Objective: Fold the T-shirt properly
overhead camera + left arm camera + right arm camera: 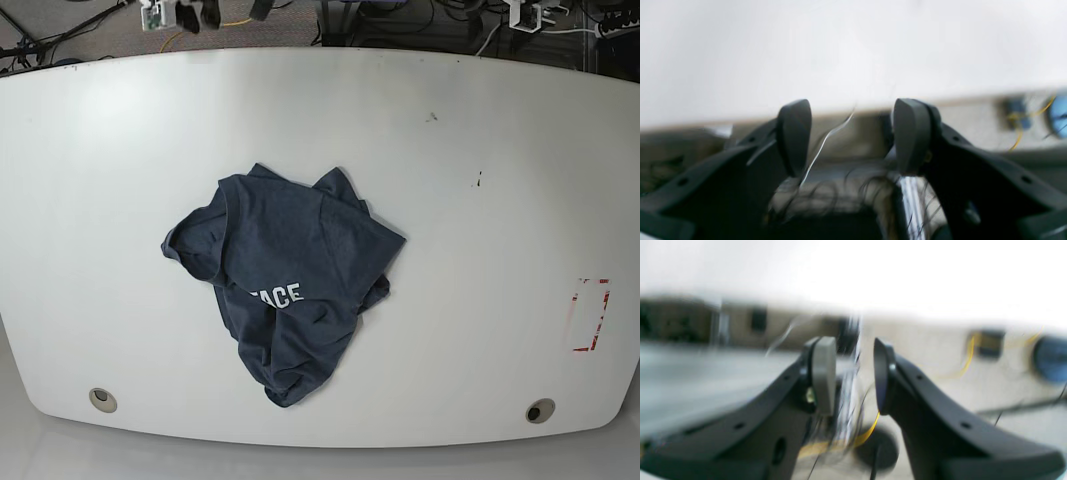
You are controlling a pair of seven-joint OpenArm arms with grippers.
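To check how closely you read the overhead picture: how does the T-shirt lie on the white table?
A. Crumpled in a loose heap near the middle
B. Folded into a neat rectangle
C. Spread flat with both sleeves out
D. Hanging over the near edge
A: the T-shirt lies bunched and wrinkled near the middle of the table, its white lettering partly hidden by folds, well clear of every edge.

White desk [480,110], wide and rounded at the corners. Crumpled navy T-shirt [290,280] lying near the middle, white lettering showing. Red-marked patch [590,314] at the right edge.
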